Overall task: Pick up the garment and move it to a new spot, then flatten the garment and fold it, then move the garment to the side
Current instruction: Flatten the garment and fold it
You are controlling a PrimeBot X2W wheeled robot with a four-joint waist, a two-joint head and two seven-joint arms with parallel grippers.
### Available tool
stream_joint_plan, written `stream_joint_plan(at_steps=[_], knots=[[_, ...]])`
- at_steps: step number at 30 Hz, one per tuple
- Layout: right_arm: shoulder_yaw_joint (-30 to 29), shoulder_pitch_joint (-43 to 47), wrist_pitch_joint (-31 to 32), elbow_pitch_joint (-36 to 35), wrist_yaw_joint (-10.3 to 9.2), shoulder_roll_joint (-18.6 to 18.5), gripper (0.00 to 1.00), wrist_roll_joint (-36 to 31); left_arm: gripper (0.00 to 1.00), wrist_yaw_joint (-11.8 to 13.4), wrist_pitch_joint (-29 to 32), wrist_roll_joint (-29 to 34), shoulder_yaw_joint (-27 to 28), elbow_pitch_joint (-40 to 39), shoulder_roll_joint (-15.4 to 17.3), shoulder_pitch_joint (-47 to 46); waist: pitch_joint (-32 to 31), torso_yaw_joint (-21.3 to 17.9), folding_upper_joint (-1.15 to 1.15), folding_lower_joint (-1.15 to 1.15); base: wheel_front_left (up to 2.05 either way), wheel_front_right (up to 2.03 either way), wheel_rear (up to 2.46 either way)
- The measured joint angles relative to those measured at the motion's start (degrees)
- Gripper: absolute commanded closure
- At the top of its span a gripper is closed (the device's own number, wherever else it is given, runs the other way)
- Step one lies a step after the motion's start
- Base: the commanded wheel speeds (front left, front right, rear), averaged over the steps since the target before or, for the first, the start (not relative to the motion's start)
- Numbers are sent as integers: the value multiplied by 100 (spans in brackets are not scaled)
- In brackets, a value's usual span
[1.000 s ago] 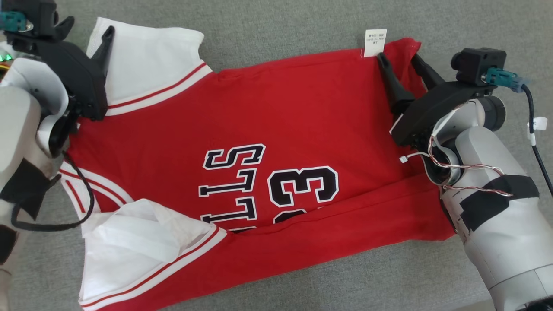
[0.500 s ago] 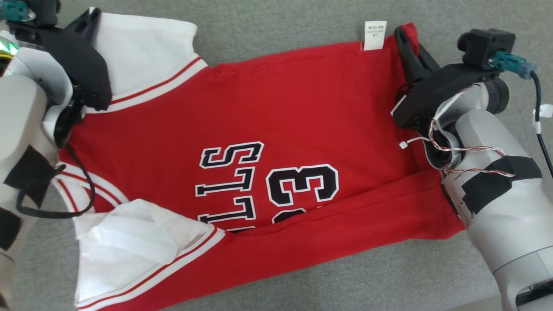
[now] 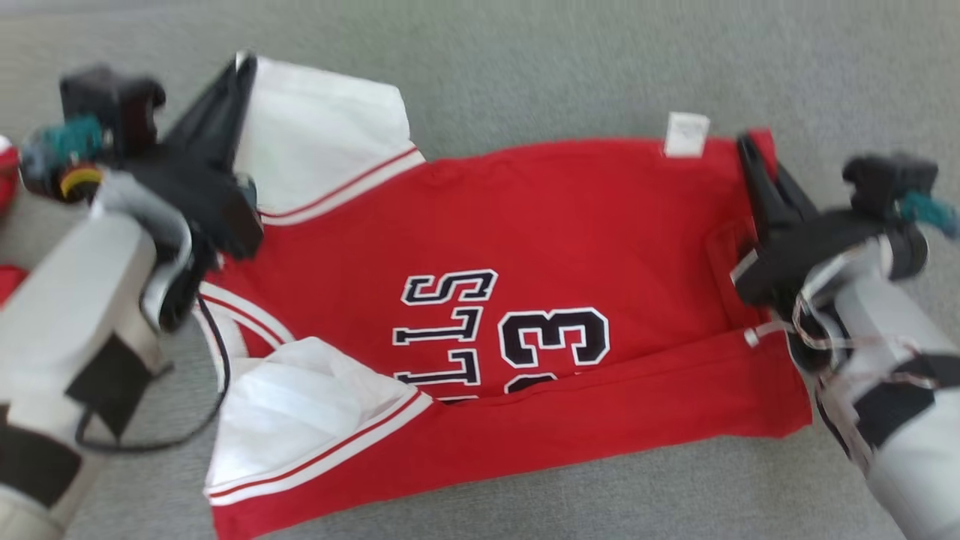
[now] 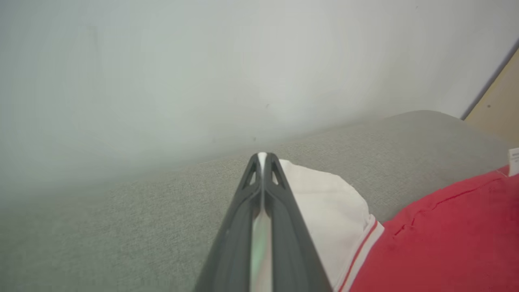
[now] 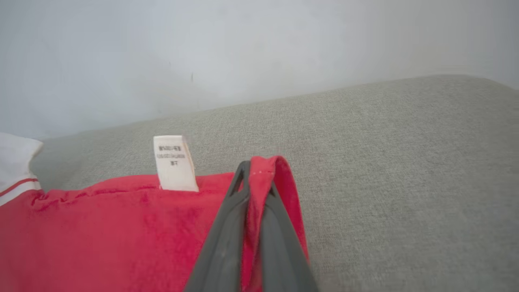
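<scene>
Garment [image 3: 570, 225] lies flat on grey fabric surface [image 3: 525, 60], long axis left-right between arms. Left gripper [image 3: 241, 71] pinches far corner of white sleeve [image 3: 322, 127]. Right gripper [image 3: 750, 150] pinches far red hem corner, just beside tag [image 3: 686, 135].

This is an indoor room, more domestic in look than a workshop or kitchen. The carrying surface is a grey upholstered cushion [image 3: 525, 67] with a coarse weave like sofa cloth. Its far edge curves down in a soft padded roll. Directly behind that edge rises a plain, pale, smooth wall [image 4: 162, 61]. In the left wrist view, a strip of tan panel [image 4: 498, 105] slants up beside the wall, past the cushion's rounded end. A red and white basketball jersey [image 3: 570, 225] lies spread over the cushion like household laundry. Whether this is a real home or a staged one cannot be told.
</scene>
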Motion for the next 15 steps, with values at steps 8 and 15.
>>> stream_joint_plan(at_steps=[8,15], knots=[[-143,1133,-189,-590,0,-411,100,453,100,293,-214,-157,291,-1365,219,1564,-540,304,0,0,0,0,0],[-454,2066,-252,-1068,0,-608,100,708,100,845,-231,37,764,-2711,201,3209,-865,576,0,-1,0,0,0]])
